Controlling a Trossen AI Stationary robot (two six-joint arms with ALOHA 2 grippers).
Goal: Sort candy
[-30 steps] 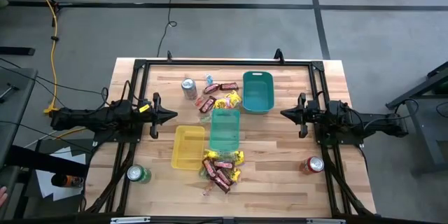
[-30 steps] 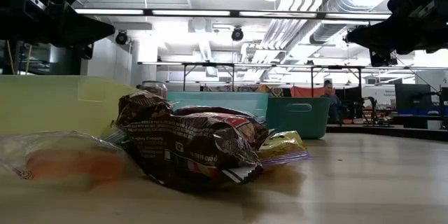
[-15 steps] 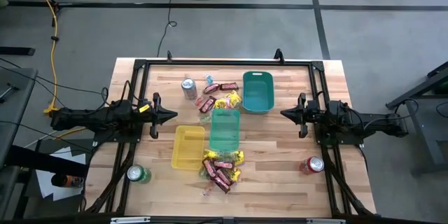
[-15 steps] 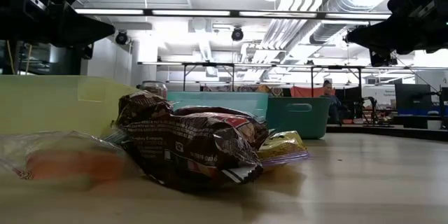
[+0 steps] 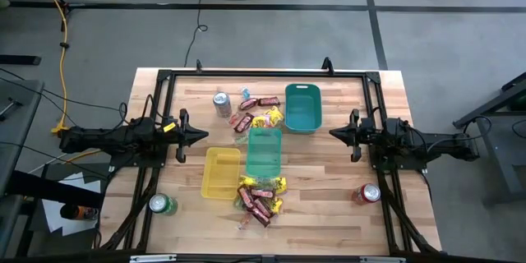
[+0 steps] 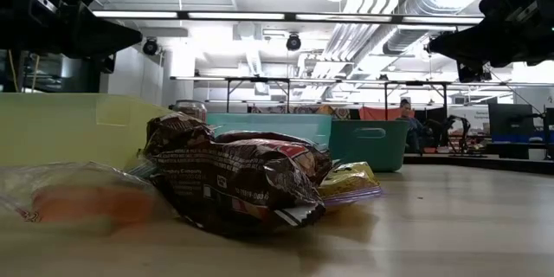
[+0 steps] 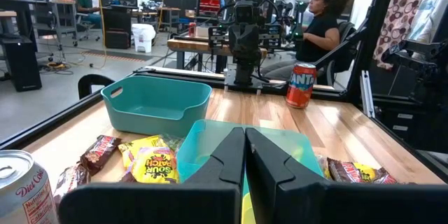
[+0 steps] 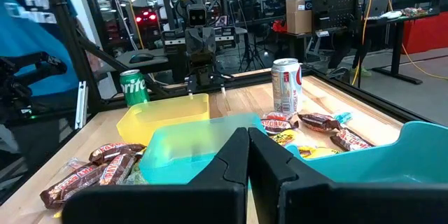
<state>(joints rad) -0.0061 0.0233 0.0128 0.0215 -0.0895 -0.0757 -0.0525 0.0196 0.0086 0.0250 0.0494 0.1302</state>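
Two dark arms wait at the table's (image 5: 386, 214) sides, each with nothing in its claw. Left gripper (image 5: 203, 136) sits at 9 o'clock of the table centre, fingers pressed together. Right gripper (image 5: 332, 134) sits at 3 o'clock, fingers likewise together.

Three trays: deep teal tray (image 5: 302, 107) toward 1 o'clock; shallow teal tray (image 5: 264, 151) at centre; yellow tray (image 5: 221, 172) just beside it, toward 8 o'clock.

Three drink cans: silver can (image 5: 222, 103) at 11 o'clock, green can (image 5: 161, 205) at 8 o'clock near the table corner, red can (image 5: 366, 194) at 4 o'clock.

Candy, two heaps. Far heap (image 5: 256, 115) lies between the silver can and the deep teal tray, at 12 o'clock of the shallow teal tray: red-brown bars, yellow packets, a few pale blue pieces. Near heap (image 5: 260, 197) lies at 6 o'clock, touching the shallow teal tray's near end: red-brown bars (image 6: 238, 173) piled together, yellow packets (image 6: 349, 180) at the edges.

Two seated people show beyond the table in the left wrist view.
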